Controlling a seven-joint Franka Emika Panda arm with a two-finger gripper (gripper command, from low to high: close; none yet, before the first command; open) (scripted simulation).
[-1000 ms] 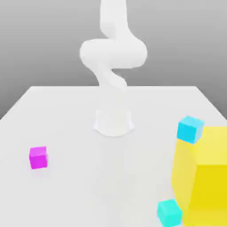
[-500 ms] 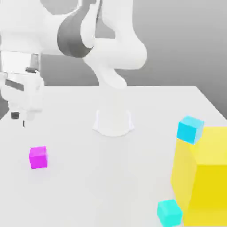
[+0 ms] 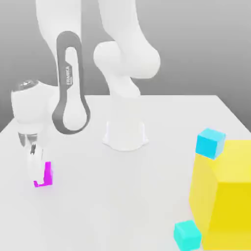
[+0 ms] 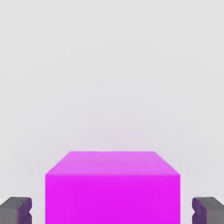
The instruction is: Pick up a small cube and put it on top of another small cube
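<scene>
White two-finger gripper (image 3: 35,172) lowered from a second ago, fingers (image 4: 15,209) apart, straddling small magenta cube (image 4: 112,186), gaps visible

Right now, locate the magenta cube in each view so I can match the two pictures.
Exterior view: the magenta cube sits on the white table near the exterior view's left edge, partly behind the claw.
Hand view: the magenta cube lies between the two dark fingertips.
Shared landmark: the white table under the cube.
</scene>
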